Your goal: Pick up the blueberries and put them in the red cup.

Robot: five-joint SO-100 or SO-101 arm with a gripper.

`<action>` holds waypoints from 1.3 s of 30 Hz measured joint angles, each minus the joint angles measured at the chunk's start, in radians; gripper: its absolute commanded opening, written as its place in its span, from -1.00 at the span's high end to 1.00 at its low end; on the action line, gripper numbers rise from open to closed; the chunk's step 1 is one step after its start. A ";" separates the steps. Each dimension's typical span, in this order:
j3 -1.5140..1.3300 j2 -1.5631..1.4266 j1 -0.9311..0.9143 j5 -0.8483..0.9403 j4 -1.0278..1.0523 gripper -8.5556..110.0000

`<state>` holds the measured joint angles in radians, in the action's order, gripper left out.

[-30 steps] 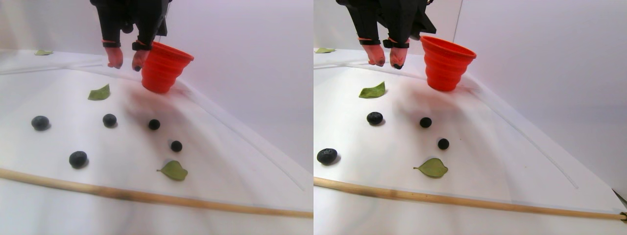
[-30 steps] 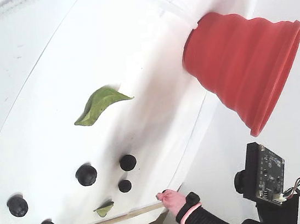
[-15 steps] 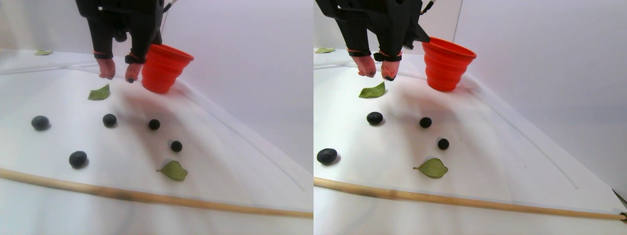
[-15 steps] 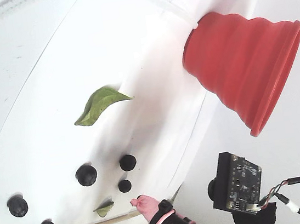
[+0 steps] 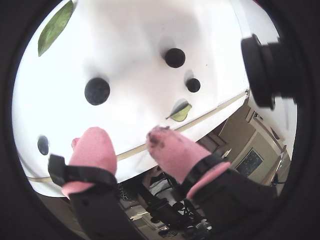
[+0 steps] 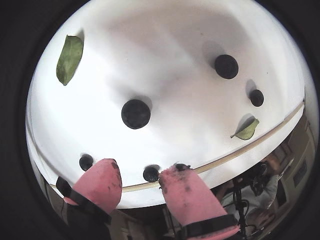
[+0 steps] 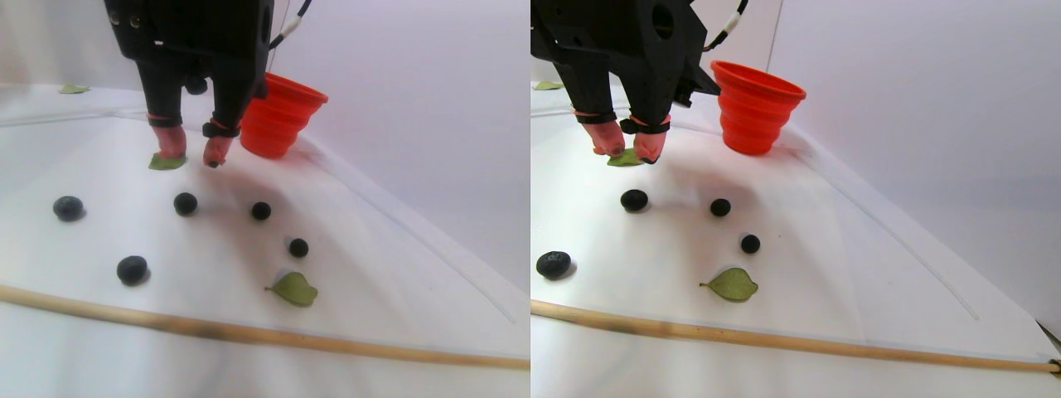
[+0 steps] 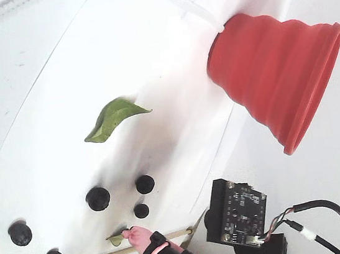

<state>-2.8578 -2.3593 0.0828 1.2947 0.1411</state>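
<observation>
A wrist view: the end effector (image 5: 125,142) entered from the bottom edge, its pink fingertips (image 5: 95,147) spread with nothing between them. Ahead on the white counter (image 5: 130,30) lay berries (image 5: 97,91), four of them visible, one small at the left edge. A leaf (image 5: 55,26) lay at upper left, a second leaf (image 5: 181,112) near the stick (image 5: 220,104).

Another wrist view: the end effector (image 6: 140,177) was again spread and empty; dark stains marked the right fingertip (image 6: 182,185). One berry (image 6: 136,113) sat mid-counter, one (image 6: 151,173) showed in the gap between the tips, three more around. The leaf (image 6: 69,57) lay at upper left.

Stereo pair view: the end effector (image 7: 191,153) hung apart and empty, low over the counter (image 7: 398,249), by a leaf (image 7: 166,162). The cup (image 7: 278,116) stood upright just behind and to its right. Five berries (image 7: 185,203) lay scattered nearer the camera, well apart from the cup. A second leaf (image 7: 294,288) lay just beyond the stick (image 7: 249,333).

Fixed view: the cup (image 8: 276,75) filled the upper right. Five berries (image 8: 97,198) lay at lower left, near one pink fingertip (image 8: 136,236) at the bottom; from here I could not tell the spread.
</observation>
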 measured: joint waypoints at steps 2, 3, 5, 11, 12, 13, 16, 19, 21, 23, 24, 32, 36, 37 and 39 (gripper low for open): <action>0.000 0.026 0.000 0.000 -0.021 0.58; 0.000 0.038 0.000 0.000 -0.032 0.58; 0.000 0.067 0.000 0.000 -0.057 0.57; 0.000 0.117 0.000 0.000 -0.104 0.55; 0.000 0.141 0.000 0.003 -0.121 0.55; 0.000 0.166 0.000 0.012 -0.138 0.54; 0.002 0.209 0.000 0.021 -0.170 0.54; 0.009 0.258 0.000 0.020 -0.199 0.54; 0.023 0.293 0.000 0.015 -0.221 0.54; 0.040 0.328 0.000 0.023 -0.241 0.54; 0.051 0.344 0.000 0.018 -0.252 0.54; 0.058 0.379 0.029 -0.008 -0.285 0.54; 0.058 0.402 0.040 -0.012 -0.302 0.54; 0.058 0.408 0.040 -0.012 -0.307 0.54; 0.058 0.423 0.040 -0.012 -0.319 0.54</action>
<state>-2.7995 -1.9359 0.1227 1.2824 -0.1779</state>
